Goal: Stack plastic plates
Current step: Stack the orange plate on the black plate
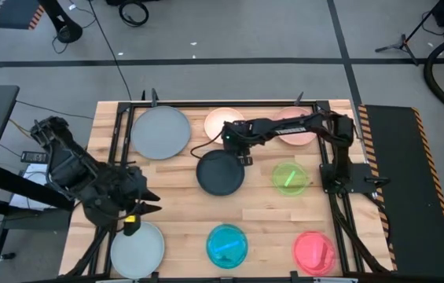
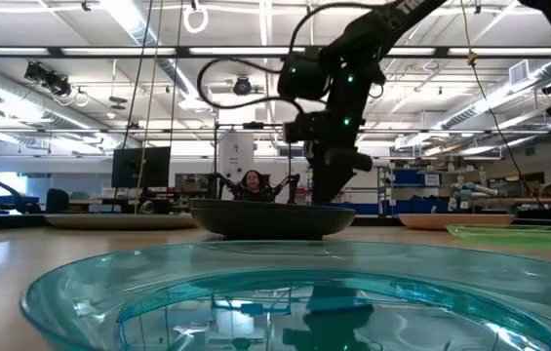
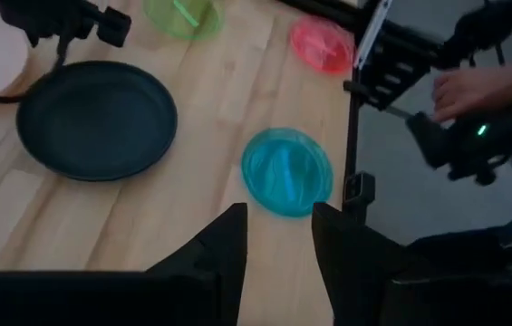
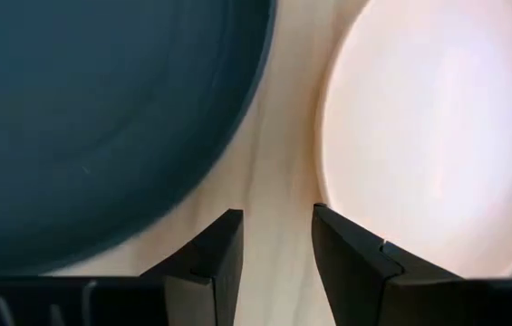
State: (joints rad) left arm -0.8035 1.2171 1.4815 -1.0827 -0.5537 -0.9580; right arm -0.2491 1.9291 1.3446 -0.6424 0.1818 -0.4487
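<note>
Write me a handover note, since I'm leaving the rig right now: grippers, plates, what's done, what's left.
Right gripper: open, empty, low over the gap between the dark plate and the cream plate.
Left gripper: open, empty, waiting at the table's left edge above the near grey plate.
Other plates: large grey plate, salmon plate under the right arm, green plate, cyan plate, red-pink plate.
Done: nothing visibly stacked.
Left: all stacking.
</note>
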